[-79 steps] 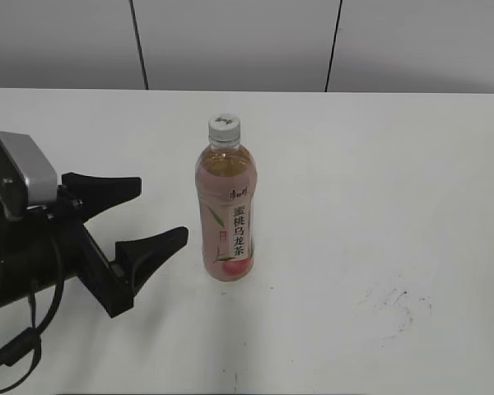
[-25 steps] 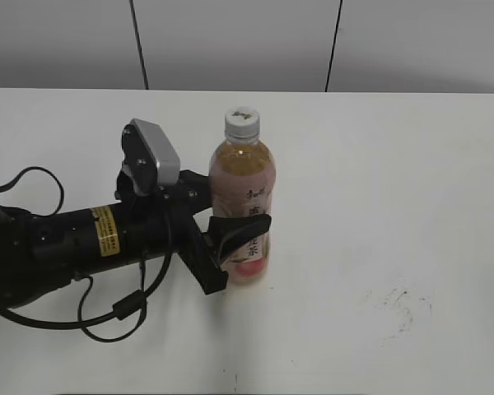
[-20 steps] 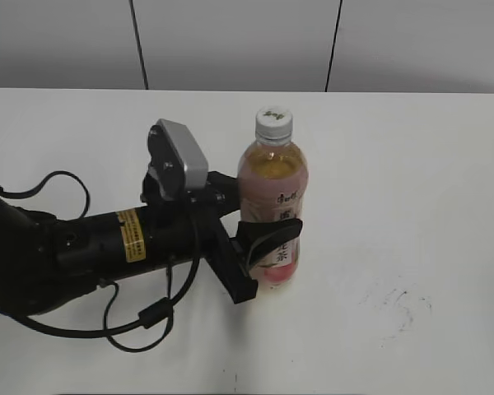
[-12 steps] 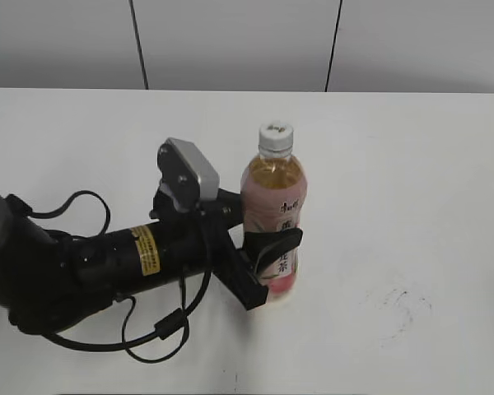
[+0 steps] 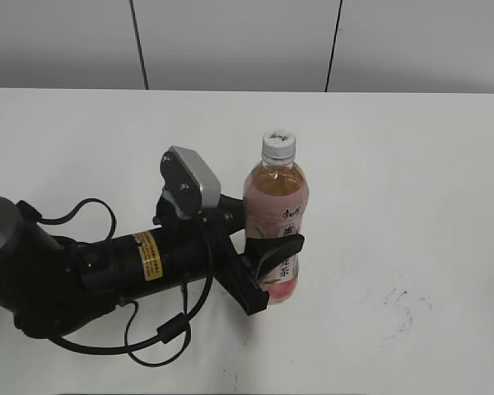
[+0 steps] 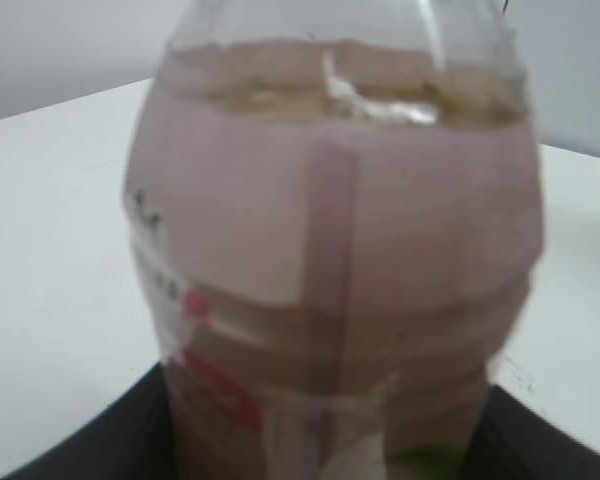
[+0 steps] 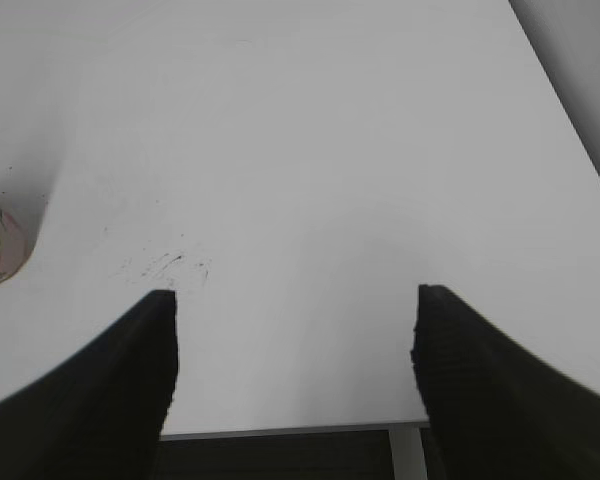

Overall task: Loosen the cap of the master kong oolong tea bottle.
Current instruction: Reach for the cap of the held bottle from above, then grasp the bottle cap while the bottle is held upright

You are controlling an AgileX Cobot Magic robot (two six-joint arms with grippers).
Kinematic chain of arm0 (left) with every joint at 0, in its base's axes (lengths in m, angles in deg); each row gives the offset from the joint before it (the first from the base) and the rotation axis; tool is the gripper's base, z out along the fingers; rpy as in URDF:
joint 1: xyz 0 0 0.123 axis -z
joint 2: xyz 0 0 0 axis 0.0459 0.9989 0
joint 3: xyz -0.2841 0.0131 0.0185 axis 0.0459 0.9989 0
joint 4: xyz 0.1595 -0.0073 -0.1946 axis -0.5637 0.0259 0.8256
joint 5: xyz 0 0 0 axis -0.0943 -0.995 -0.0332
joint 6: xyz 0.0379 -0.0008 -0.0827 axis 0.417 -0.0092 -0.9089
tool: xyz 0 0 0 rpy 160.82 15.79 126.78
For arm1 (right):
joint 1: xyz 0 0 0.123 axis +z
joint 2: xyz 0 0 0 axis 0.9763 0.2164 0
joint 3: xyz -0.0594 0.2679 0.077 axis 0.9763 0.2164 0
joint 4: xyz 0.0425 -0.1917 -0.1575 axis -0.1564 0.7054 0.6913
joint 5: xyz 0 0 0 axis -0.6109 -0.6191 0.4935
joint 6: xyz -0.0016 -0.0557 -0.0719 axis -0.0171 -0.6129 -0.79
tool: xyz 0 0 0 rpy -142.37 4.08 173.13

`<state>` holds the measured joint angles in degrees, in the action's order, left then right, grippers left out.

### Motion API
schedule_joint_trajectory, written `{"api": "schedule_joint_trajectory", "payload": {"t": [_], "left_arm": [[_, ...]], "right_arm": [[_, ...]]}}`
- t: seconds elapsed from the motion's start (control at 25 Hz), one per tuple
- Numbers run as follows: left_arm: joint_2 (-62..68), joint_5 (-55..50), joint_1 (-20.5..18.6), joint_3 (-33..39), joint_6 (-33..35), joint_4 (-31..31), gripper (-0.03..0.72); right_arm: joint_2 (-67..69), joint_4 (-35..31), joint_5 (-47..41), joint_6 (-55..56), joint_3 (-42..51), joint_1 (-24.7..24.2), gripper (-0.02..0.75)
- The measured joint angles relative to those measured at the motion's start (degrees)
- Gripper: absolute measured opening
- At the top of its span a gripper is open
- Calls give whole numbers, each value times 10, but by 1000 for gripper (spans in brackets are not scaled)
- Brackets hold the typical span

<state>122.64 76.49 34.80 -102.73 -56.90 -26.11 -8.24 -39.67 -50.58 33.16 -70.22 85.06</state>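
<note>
Left arm (image 5: 107, 267) stretched low across the white bench (image 5: 395, 164), entering from 9 o'clock and reaching toward centre, forearm nearly level with a yellow sticker on its side and a grey wrist camera (image 5: 189, 177) perched on top. Left gripper (image 5: 267, 247) turned sideways, jaws clenched around the lower half of the master kong oolong tea bottle (image 5: 277, 222), one black finger curling across the front of the label, the other hidden behind. Bottle upright just right of bench centre, long axis vertical, neck pointing to 12 o'clock, base on the bench. Amber tea visible above a pink label with black vertical characters facing the exterior camera. White cap (image 5: 278, 144) on top, dark mark on its upper face, nothing touching it.

Left wrist view filled by the bottle (image 6: 330, 270) at very close range, blurred, label seam running down the middle, dark gripper edges at both lower corners.

Right gripper (image 7: 295, 375) seen only from its wrist camera, jaws spread wide apart with bare bench between, grasping nothing. Faint dark scuff marks (image 7: 165, 265) at about 11 o'clock from those jaws, bottle base (image 7: 0, 240) at the frame's left edge.
</note>
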Motion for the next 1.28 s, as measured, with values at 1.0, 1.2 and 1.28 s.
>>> {"api": "schedule_joint_trajectory", "payload": {"t": [1.0, 1.2, 1.28], "left_arm": [[1, 4, 0, 0, 24, -49, 379], [1, 4, 0, 0, 27, -50, 379], [1, 4, 0, 0, 27, -50, 379]], "right_arm": [[589, -217, 22, -123, -199, 13, 489], [695, -224, 22, -108, -277, 77, 482], [729, -224, 22, -91, -309, 109, 482]]}}
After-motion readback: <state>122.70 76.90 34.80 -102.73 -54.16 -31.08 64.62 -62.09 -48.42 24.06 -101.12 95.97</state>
